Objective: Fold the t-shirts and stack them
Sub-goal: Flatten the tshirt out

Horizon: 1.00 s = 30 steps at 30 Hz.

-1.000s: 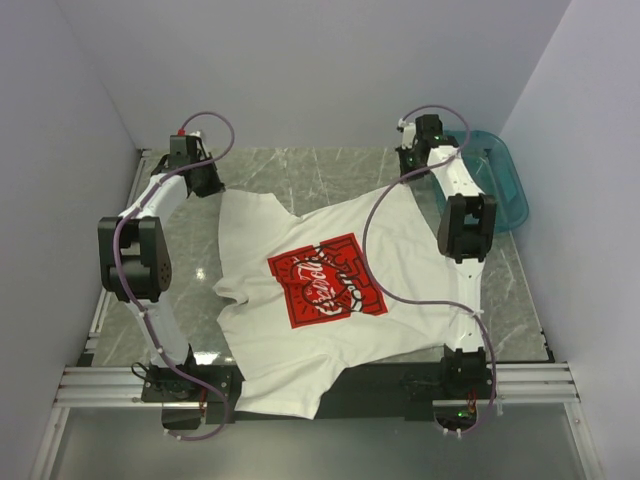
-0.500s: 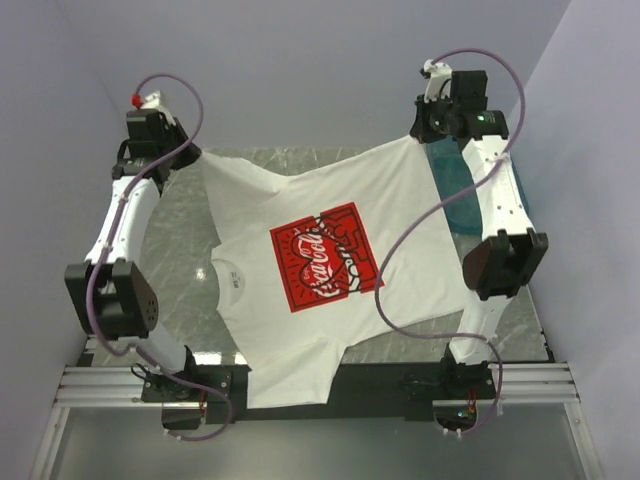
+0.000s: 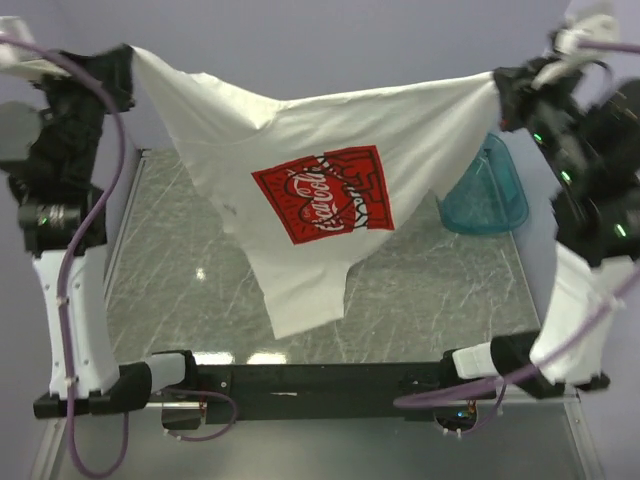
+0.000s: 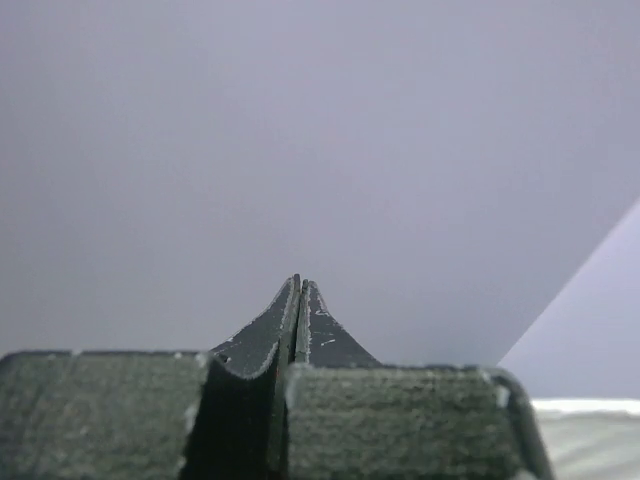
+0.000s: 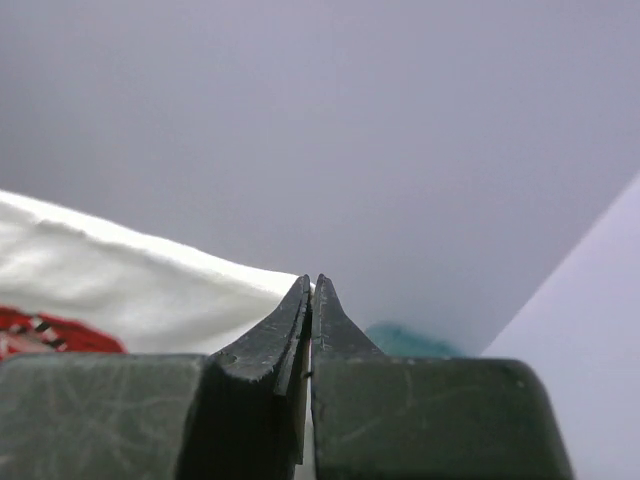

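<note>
T-shirt (image 3: 330,130) corners sit in both grippers, and the cloth hangs stretched in the air between them. The left gripper (image 3: 125,62), raised at the far left, has its fingers pressed together on one corner of the t-shirt. In the left wrist view the fingertips (image 4: 290,312) meet with no gap, and blank wall shows beyond them, with white fabric at the lower right. The right gripper (image 3: 503,92), raised at the far right, pinches the opposite corner. Its wrist view shows the tips closed, with white fabric running off to their left.

Between the two grips the top edge sags a little. The red print (image 3: 322,192) faces the overhead camera. The lower part droops to a point above the near middle of the marble table (image 3: 430,290); whether it touches the surface cannot be told. A teal basin (image 3: 492,195) rests at the table's far right, partly behind the cloth's right edge in the overhead view.
</note>
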Motion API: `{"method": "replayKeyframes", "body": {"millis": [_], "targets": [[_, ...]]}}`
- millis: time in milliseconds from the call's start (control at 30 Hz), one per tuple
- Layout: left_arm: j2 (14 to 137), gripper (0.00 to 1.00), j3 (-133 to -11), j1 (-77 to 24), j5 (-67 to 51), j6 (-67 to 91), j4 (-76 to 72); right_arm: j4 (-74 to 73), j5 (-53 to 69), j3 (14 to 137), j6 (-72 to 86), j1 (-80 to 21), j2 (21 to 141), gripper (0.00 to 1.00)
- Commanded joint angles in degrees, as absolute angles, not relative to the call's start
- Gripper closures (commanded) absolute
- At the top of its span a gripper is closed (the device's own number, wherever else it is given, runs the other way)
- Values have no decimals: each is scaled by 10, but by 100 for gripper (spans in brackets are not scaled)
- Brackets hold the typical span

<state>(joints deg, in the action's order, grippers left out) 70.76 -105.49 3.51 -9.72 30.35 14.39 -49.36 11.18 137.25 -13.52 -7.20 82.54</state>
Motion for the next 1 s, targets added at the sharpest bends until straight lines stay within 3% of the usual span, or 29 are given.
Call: {"method": "replayKeyframes", "body": {"millis": [0,300,733,900,967], "targets": [[662,100,-1141,34,-108,332,77,-435,58,1404,-156,-69,743,100],[592,100,-1212,33,-61,371,47,-404,12,1443,-178,-59,627,100],[596,99,-1246,20,-30,345,54,-396,-14,1439,-191,-56,646,100],[618,100,-1206,16,-33,326,55,-383,-5,1389,-196,-56,658,100],[625,100,-1186,16,-36,321,54,-344,14,1286,-197,-56,636,100]]}}
